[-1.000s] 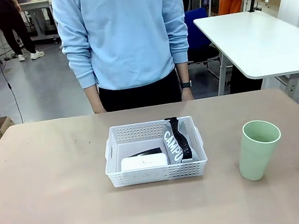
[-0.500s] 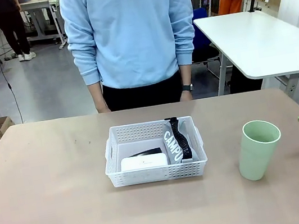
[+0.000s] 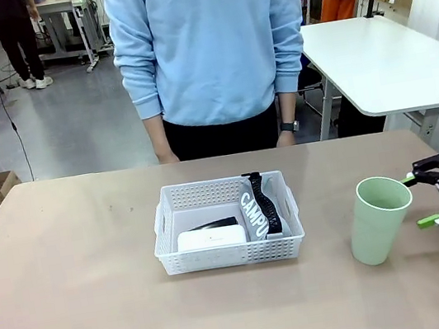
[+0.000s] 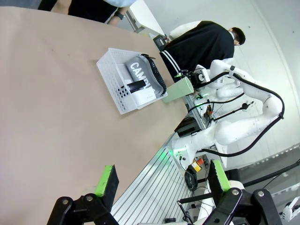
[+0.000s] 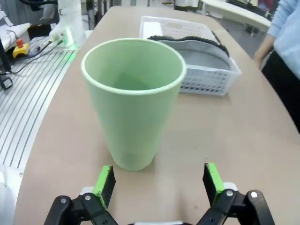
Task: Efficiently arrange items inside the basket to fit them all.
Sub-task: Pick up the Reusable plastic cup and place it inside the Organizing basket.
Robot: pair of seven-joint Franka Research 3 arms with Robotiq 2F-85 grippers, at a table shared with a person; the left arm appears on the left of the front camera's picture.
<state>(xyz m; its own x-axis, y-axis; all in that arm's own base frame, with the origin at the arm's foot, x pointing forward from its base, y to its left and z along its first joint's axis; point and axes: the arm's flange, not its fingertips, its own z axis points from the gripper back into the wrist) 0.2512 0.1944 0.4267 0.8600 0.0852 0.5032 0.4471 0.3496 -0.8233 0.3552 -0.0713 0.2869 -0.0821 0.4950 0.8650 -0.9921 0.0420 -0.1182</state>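
While the cup [image 3: 378,218] stands upright on the table [image 3: 69,272], right of the basket [image 3: 230,255] and clear of it, the right gripper [image 3: 419,200] sits just beside the cup, jaws spread wide, touching nothing. Inside the basket, the box [image 3: 210,238] lies at the near wall, the stapler [image 3: 215,224] behind it, the pouch [image 3: 254,213] on edge along the right side. The left gripper [image 4: 162,178] hangs far from the basket, jaws released, empty. A person [image 3: 212,40] stands across the table.
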